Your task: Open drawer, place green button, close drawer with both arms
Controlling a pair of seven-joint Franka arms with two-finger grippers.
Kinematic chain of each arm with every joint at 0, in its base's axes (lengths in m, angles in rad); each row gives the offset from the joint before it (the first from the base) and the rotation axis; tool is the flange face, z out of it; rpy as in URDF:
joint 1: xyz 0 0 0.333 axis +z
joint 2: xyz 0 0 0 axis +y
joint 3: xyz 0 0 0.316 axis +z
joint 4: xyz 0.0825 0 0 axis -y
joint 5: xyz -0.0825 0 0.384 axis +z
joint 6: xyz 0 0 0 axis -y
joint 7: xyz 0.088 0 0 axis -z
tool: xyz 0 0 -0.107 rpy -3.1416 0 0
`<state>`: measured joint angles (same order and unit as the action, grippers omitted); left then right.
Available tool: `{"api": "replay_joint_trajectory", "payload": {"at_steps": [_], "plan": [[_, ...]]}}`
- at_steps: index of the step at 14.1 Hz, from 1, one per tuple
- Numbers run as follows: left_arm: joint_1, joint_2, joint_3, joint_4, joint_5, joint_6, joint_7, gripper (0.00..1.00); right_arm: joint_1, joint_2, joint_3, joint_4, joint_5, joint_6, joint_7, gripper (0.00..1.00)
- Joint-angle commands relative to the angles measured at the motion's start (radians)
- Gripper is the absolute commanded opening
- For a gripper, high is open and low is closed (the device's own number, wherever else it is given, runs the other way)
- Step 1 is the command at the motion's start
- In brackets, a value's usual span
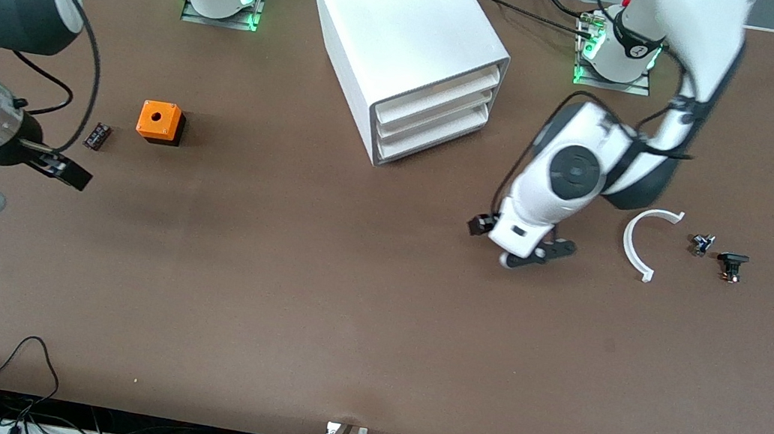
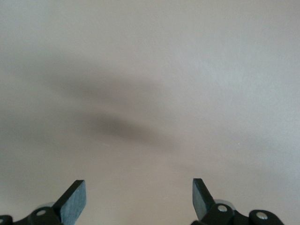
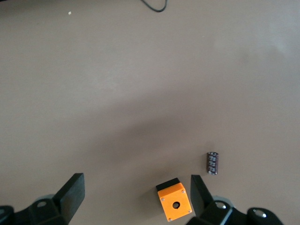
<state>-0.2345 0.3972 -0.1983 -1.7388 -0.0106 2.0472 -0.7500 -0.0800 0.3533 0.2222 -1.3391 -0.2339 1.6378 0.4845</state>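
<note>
The white cabinet (image 1: 412,39) stands near the arms' bases, with all three drawers pushed in. The bottom drawer (image 1: 432,135) is shut. No green-capped button shows in any view. My left gripper (image 1: 533,255) hangs open and empty over bare table between the cabinet's front and the white arc; its wrist view (image 2: 139,197) shows only table. My right gripper (image 1: 28,185) is open and empty, high over the table at the right arm's end. Its wrist view (image 3: 136,194) shows the orange cube (image 3: 174,204) close to one finger.
An orange cube (image 1: 159,121) and a small dark ribbed block (image 1: 97,135) lie toward the right arm's end; the block also shows in the right wrist view (image 3: 213,162). A white arc (image 1: 641,238) and two tiny dark parts (image 1: 701,244) (image 1: 732,265) lie toward the left arm's end.
</note>
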Motion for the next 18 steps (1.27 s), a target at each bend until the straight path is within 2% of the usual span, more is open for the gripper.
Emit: {"api": "replay_joint_trajectory", "payload": {"at_steps": [1,3,5,8,10,12,14,18], "plan": [[0.081,-0.147,-0.013,0.013,-0.002,-0.146,0.209,1.00,-0.026,-0.059,-0.003,-0.032,0.022,-0.001,-0.023,1.00],[0.130,-0.237,-0.013,0.013,0.003,-0.232,0.280,1.00,-0.027,-0.098,-0.053,-0.037,0.057,-0.022,-0.149,1.00],[0.168,-0.331,-0.006,0.013,0.004,-0.313,0.406,1.00,-0.024,-0.111,-0.136,-0.043,0.118,-0.085,-0.289,1.00],[0.242,-0.441,-0.001,0.013,0.004,-0.364,0.598,1.00,-0.024,-0.166,-0.219,-0.144,0.166,-0.044,-0.348,1.00],[0.308,-0.477,-0.003,0.015,-0.003,-0.369,0.676,1.00,-0.024,-0.230,-0.224,-0.253,0.165,0.023,-0.360,1.00],[0.334,-0.486,-0.004,0.018,-0.011,-0.367,0.672,1.00,-0.026,-0.272,-0.224,-0.313,0.165,0.062,-0.403,1.00],[0.339,-0.498,-0.001,0.019,-0.011,-0.369,0.667,1.00,-0.027,-0.274,-0.239,-0.315,0.166,0.053,-0.489,1.00],[0.363,-0.468,0.000,0.079,-0.029,-0.375,0.646,1.00,-0.026,-0.277,-0.242,-0.318,0.168,0.053,-0.474,1.00]]}}
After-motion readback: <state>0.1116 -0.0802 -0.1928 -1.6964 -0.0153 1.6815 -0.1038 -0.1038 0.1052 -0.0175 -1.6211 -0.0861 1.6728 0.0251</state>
